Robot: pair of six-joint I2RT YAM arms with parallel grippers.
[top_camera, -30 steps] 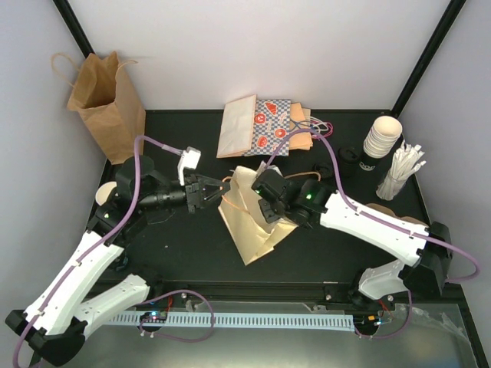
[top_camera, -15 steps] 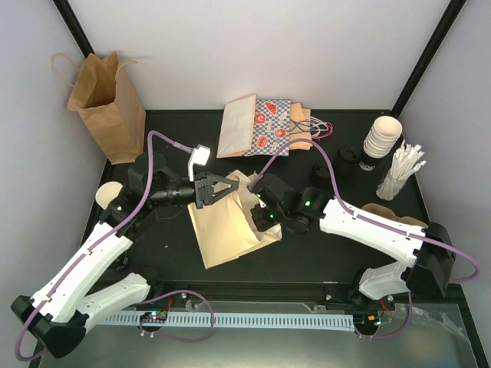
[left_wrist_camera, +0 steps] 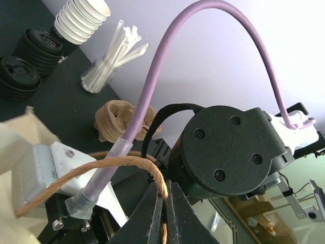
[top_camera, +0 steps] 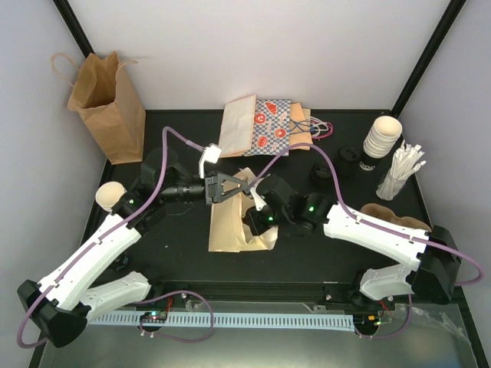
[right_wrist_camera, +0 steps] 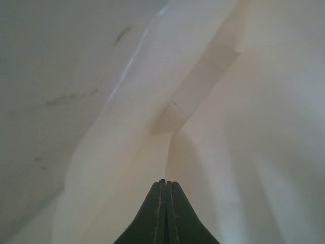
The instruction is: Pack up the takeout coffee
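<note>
The takeout coffee cups stand as a white stack at the table's back right, also in the left wrist view as cups. Mid-table lies a cream handled paper bag. My left gripper is shut on the bag's twine handle, pinched between the jaws of the left gripper. My right gripper is shut, its closed tips pushed inside the bag with cream paper wall all around. From above, only the right gripper's tips are hidden by the bag's mouth.
A glass of white sticks and black lids sit beside the cups. A pulp cup carrier lies under the right arm. An upright brown bag stands back left. Flat patterned bags lie at the back centre.
My left gripper has moved right with the twine handle. The cream bag has swung round and shifted left. My right gripper has moved left in the bag's mouth.
</note>
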